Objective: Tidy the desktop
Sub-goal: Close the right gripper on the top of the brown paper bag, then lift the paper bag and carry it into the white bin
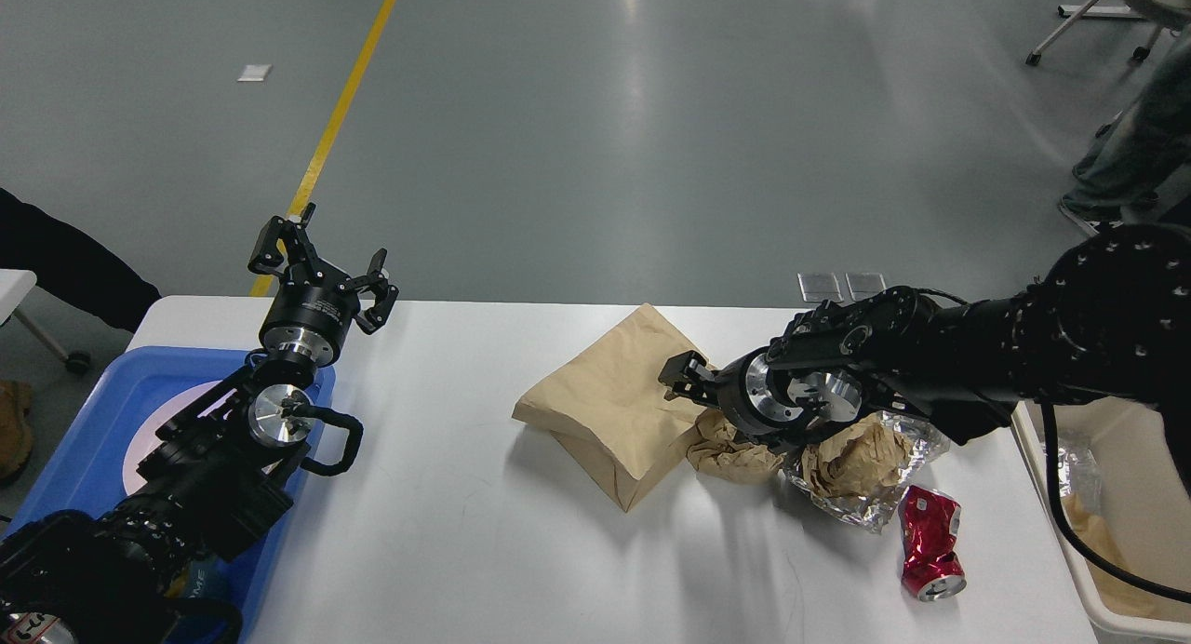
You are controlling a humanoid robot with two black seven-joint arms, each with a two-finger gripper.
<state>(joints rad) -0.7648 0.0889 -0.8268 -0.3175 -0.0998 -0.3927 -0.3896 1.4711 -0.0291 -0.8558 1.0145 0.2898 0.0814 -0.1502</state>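
Head view shows the big white desktop [447,542] filling the bottom of the picture. On it lies a brown bag [605,402], with a crumpled paper ball [721,449] touching its right side. Just right of that sits shiny foil [893,495] with more brown paper on it, and a squashed red can [929,543] lies near. The right gripper [684,376] is at the bag's edge; I cannot tell if it is gripping. The left gripper [321,258] is up in the air with fingers spread, above a blue tray [84,439]. A beige bin [1130,616] sits at the right.
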